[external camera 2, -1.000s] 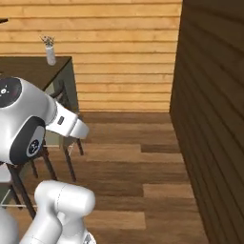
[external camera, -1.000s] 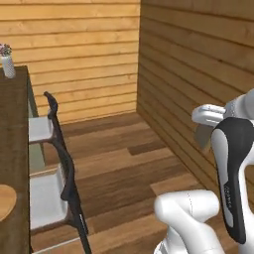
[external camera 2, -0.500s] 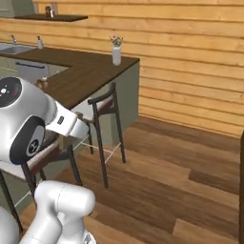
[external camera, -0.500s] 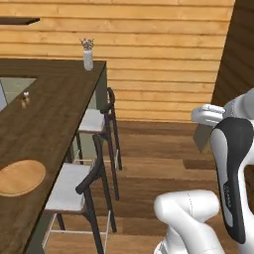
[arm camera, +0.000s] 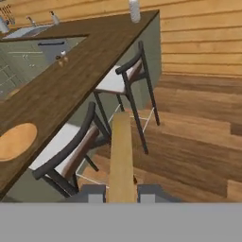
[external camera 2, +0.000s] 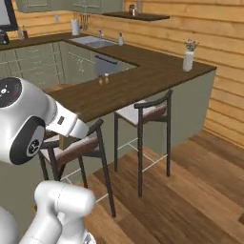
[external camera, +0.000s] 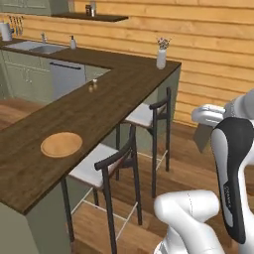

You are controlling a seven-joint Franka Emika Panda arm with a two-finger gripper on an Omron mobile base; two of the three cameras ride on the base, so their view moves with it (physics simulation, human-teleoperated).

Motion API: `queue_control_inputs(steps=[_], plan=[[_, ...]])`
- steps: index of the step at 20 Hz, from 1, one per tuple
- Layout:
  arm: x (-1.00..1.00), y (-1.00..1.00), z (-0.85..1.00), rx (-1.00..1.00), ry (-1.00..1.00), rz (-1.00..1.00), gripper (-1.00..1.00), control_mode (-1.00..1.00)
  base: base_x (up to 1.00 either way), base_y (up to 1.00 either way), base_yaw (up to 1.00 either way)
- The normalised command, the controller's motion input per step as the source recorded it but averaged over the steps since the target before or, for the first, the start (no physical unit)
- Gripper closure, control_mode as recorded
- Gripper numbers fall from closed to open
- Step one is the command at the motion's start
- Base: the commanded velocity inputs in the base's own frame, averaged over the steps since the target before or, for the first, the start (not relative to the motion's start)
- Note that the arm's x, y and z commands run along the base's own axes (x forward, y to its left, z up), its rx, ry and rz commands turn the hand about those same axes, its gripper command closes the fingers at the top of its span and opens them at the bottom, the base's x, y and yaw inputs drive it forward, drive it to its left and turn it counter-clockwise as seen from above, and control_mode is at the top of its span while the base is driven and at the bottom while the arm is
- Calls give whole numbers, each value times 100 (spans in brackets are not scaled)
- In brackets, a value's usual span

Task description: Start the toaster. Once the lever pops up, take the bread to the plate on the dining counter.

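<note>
Plate (external camera: 61, 144) is seen at left, flat on the dark wood surface (external camera: 99, 109), near its front edge. Two stools (external camera: 111, 163) are tucked along the surface's side, to the plate's right. Bread (arm camera: 121, 156) is held edge-on between the tool's (arm camera: 121, 193) fingertips (arm camera: 93, 193), closed on it, out over the floor beside the stools, well apart from the plate
</note>
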Motion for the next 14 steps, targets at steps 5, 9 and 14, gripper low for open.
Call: queue_control_inputs(steps=[5, 9, 14], plan=[[0, 0, 0, 0, 0, 0, 100, 100, 3, -51, 72], [0, 0, 0, 0, 0, 0, 100, 100, 0, -52, 72], [0, 0, 0, 0, 0, 0, 100, 100, 0, -58, 70]])
